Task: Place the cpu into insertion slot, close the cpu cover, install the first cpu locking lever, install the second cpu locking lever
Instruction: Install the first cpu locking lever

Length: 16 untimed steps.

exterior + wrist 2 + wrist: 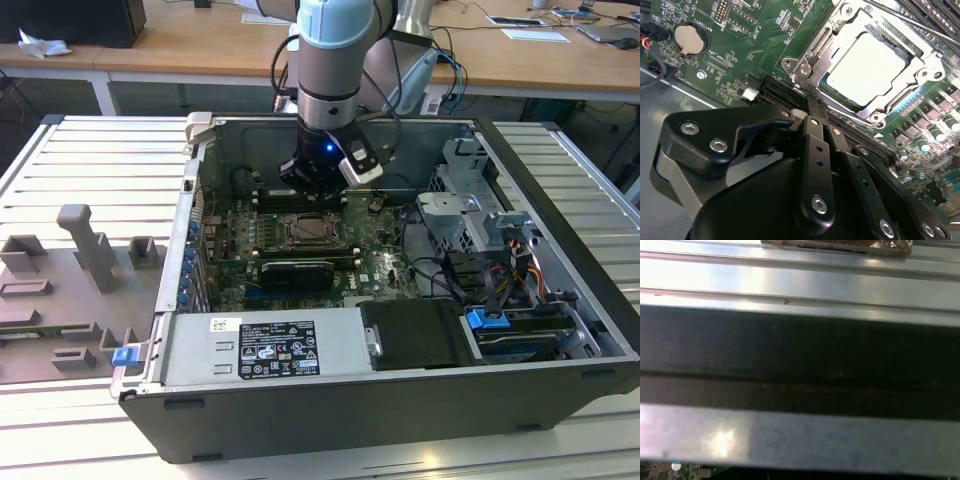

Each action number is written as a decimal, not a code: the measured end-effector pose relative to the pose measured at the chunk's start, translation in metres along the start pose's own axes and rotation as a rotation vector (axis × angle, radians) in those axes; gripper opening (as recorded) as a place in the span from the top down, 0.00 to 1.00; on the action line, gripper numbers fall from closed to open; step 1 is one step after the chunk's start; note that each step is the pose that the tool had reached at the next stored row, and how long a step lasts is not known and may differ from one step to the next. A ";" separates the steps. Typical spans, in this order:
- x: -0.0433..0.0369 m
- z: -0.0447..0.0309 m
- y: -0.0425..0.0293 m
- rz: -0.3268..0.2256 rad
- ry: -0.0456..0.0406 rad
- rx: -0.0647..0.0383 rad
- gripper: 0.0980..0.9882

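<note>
Printed text on the green board and the power supply.

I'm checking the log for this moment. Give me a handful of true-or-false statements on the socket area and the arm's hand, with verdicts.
1. The cpu lies in the insertion slot. True.
2. The cpu cover lies flat over the chip, framing it. True.
3. The hand holds the cpu. False: the chip sits in the socket, apart from the hand.
4. A round coin battery sits on the green board in the second wrist view. True.
5. In the exterior view the arm hangs outside the computer case. False: it reaches down into the open case, above the socket.
</note>
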State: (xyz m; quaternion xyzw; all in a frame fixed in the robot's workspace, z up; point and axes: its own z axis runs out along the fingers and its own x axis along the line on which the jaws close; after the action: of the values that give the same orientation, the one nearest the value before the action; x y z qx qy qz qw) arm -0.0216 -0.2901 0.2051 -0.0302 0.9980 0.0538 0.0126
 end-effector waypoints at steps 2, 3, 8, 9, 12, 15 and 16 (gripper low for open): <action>0.0000 0.0007 -0.0001 0.000 0.0001 0.001 0.99; 0.0000 0.0011 -0.0002 0.000 0.0004 0.002 0.99; 0.0000 0.0018 -0.0002 0.000 0.0002 0.003 0.99; -0.0001 0.0017 -0.0002 0.000 0.0001 0.003 0.99; -0.0001 0.0015 -0.0001 0.000 0.0000 0.003 0.99; 0.0000 0.0014 -0.0002 0.000 0.0003 0.004 0.99; 0.0000 0.0013 -0.0003 0.000 0.0005 0.004 0.99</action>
State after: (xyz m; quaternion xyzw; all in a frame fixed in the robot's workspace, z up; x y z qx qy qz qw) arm -0.0215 -0.2902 0.2037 -0.0301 0.9981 0.0517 0.0124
